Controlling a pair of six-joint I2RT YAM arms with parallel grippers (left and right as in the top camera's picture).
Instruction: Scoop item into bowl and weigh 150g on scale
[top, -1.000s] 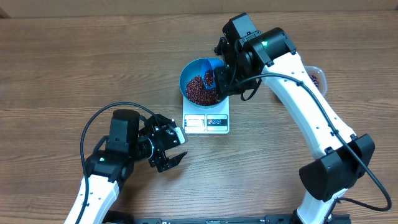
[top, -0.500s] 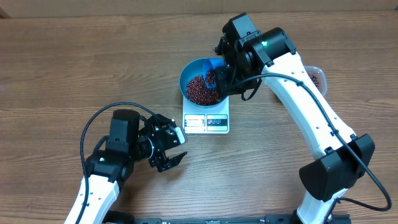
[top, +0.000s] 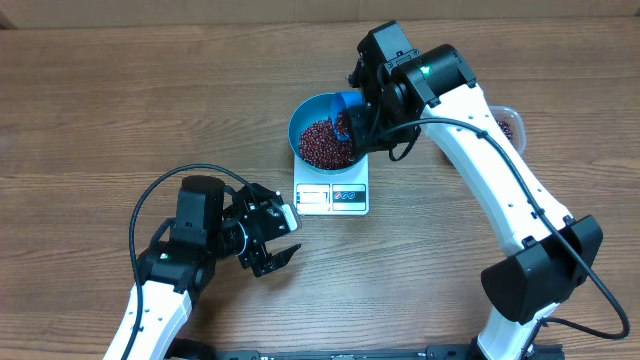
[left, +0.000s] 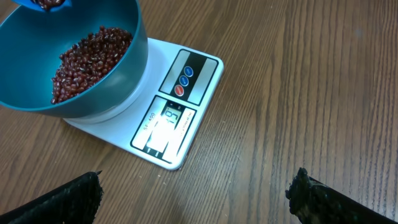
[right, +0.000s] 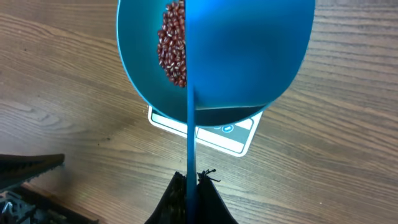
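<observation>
scale (left: 177, 99) digits blurred, bowl (left: 93, 93) cut off left

The left arm (top: 150, 292) is crouching low at the near left, its left gripper (top: 288, 236) gaping wide and facing right. The right arm (top: 500, 170) is reaching far forward, its right gripper (top: 356, 122) angling downward and pinching a blue scoop (top: 346, 103).

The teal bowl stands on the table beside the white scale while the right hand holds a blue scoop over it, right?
No: the bowl stands on the scale, not beside it, as the left wrist view shows. The right hand does hold the blue scoop over it.
</observation>
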